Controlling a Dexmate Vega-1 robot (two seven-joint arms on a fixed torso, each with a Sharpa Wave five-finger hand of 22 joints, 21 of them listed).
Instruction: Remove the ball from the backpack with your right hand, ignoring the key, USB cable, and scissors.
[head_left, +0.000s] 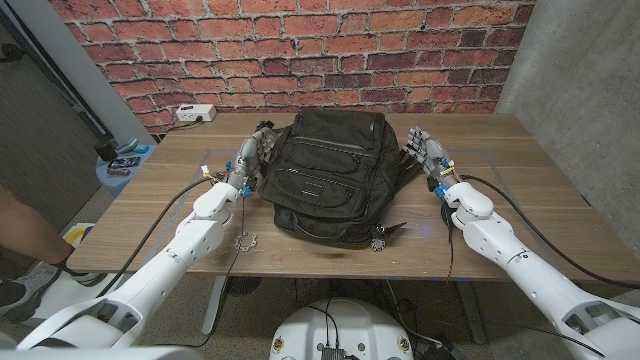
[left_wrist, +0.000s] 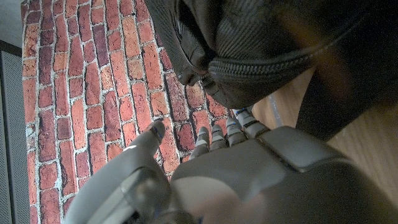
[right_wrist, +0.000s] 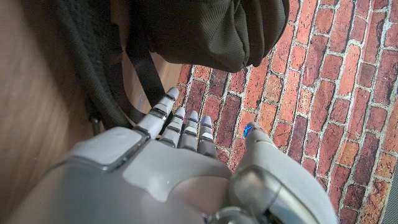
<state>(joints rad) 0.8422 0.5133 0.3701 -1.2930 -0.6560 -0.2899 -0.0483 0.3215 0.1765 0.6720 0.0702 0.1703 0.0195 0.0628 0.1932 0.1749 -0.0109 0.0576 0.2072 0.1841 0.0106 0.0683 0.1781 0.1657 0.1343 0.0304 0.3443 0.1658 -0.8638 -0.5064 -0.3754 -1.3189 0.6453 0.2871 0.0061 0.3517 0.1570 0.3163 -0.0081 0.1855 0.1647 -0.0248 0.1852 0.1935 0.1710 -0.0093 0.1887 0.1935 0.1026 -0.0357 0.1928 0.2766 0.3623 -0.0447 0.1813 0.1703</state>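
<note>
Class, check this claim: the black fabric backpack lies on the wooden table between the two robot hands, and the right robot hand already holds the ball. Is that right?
One detail is wrong. The black fabric backpack does lie on the wooden table between the two, but the right robot hand holds nothing: the right wrist view shows its fingers apart beside the bag, and no ball is visible.

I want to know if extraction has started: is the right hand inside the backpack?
No: in the head view the right hand sits beside the backpack, outside it, holding nothing.
</note>
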